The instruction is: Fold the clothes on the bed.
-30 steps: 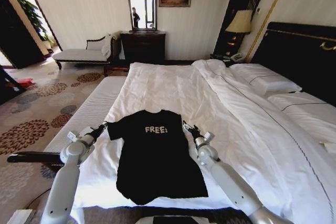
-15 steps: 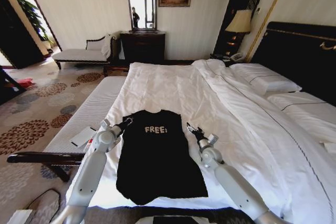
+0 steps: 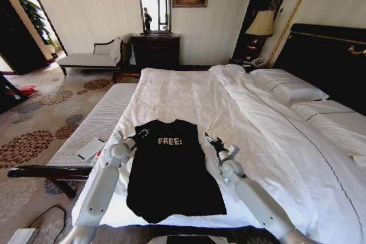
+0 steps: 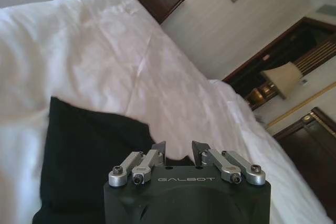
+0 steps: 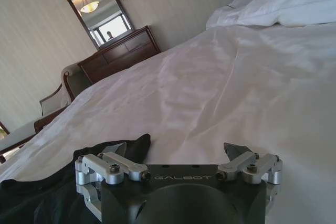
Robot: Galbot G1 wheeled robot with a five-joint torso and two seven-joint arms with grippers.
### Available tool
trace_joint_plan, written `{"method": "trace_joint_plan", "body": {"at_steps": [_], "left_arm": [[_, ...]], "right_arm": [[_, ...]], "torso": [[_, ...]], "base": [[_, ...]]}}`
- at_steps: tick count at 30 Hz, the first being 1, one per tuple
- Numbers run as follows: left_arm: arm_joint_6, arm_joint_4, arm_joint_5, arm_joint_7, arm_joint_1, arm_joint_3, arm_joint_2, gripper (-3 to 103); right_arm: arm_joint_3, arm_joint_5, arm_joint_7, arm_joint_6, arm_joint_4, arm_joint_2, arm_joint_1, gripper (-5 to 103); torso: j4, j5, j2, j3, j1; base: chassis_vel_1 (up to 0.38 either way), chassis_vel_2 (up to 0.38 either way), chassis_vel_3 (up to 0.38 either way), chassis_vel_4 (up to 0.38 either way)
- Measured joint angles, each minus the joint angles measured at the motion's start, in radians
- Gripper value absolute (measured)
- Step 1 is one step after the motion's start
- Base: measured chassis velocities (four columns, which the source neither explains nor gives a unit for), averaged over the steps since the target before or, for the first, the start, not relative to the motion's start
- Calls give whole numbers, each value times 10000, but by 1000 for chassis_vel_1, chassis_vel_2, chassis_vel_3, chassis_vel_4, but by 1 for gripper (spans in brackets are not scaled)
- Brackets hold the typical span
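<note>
The clothes are one black T-shirt (image 3: 171, 170) with white "FREE" lettering, lying flat and face up near the front edge of the bed (image 3: 189, 95). Both of its sleeves are tucked in, so its sides run nearly straight. My left gripper (image 3: 142, 134) hovers at the shirt's left shoulder. In the left wrist view this gripper (image 4: 178, 150) has a narrow gap between its jaws, with the shirt (image 4: 84, 150) just beneath. My right gripper (image 3: 208, 139) sits on the white duvet beside the right shoulder. It stands wide open (image 5: 176, 150), and the shirt's edge (image 5: 47, 192) lies off to one side.
A white padded bench (image 3: 97, 124) runs along the bed's left side with a flat white object (image 3: 90, 148) on it. Pillows (image 3: 289, 90) and the dark headboard (image 3: 326, 55) are at the right. A lamp (image 3: 262, 24), dresser (image 3: 155, 50) and chaise (image 3: 91, 58) stand far back.
My left arm swung in from beyond the shirt's left sleeve to its left shoulder, and that sleeve now lies folded inward. The right gripper drew back slightly from the right shoulder.
</note>
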Motion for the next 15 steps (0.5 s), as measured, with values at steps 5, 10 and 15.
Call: {"method": "trace_joint_plan", "body": {"at_steps": [5,10,15], "left_arm": [[203,608,-627,-312,-464,-534,208,49],[265,3130,-172,92,-1297,-511,328,72],[389,4645,172,1005,-1803,-445,28,88]], "right_arm": [[-68,-14,0,-2,-37,213,12,100],[-95,-34,4,-4,-8,314,15,100],[-56,-31,41,-6,6,397,10,100]], "torso": [[-1,-1,1,0,0],[-1,-5,1,1,1],[-3,-4,1,1,0]], "base": [[0,0,0,0],[0,0,0,0],[0,0,0,0]]}}
